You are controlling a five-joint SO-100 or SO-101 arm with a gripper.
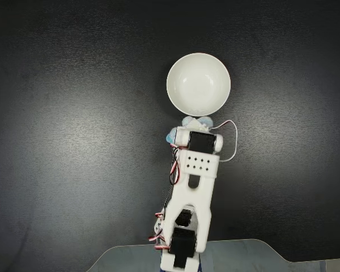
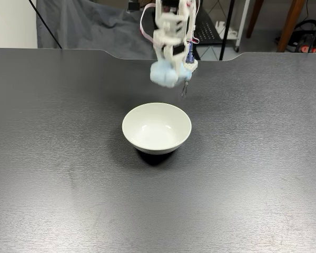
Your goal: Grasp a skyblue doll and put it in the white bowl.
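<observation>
Fingers [image 2: 171,68] clamped around the skyblue doll [image 2: 164,75], held beside the white bowl [image 2: 156,128].

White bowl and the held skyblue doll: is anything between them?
Nothing. In a fixed view, the skyblue doll hangs in the gripper above and behind the white bowl, with just bare dark table showing between them.
</observation>
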